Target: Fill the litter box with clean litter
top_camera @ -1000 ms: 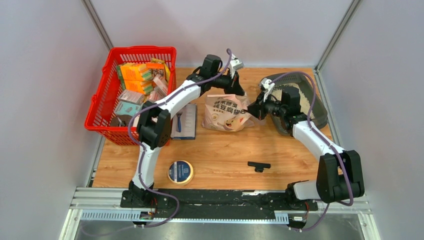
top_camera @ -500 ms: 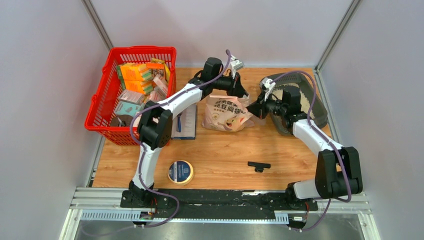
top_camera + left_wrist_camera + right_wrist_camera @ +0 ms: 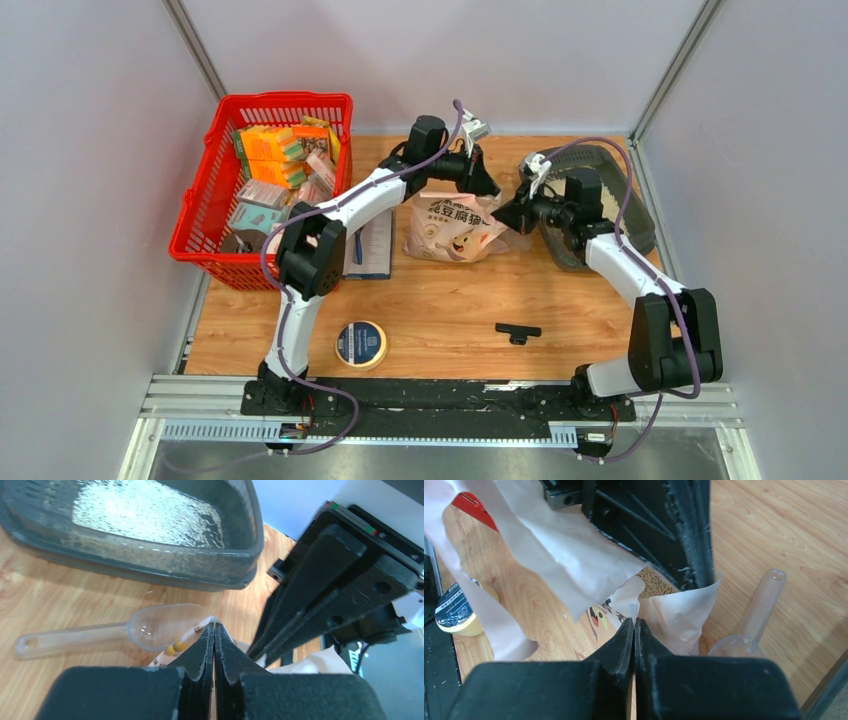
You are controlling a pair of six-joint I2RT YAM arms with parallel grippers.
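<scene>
Left end effector: the left gripper (image 3: 214, 628) has its fingers pressed together, pinching a torn edge of the litter bag (image 3: 452, 226) at its mouth.
Right end effector: the right gripper (image 3: 634, 623) is likewise pressed together on the facing paper edge, so the two arms share the opening.
Task object: the litter box (image 3: 150, 571) sits at the table's far right, beside the bag; clean litter (image 3: 145, 511) covers only part of its floor.
Risk, tearing: pulling the two edges apart unevenly could rip the thin paper downward and spill granules onto the table (image 3: 440, 300).
Risk, slipping: each pinch holds only a narrow strip, and the bag's weight on lifting or tipping could drag it free.
Risk, spilling: the bag mouth stands outside the box rim, so tipping from here would probably drop litter short of it, onto the scoop (image 3: 150, 629).
Top view only: shows the whole layout, with the bag upright between the red basket (image 3: 265, 185) and the box, and the tape roll (image 3: 361, 343) near the arm bases.
Left wrist: shows the litter level inside the box and the clear scoop lying empty just before its near wall.
Right wrist only: shows granules inside the opened bag, behind the torn flaps.
</scene>
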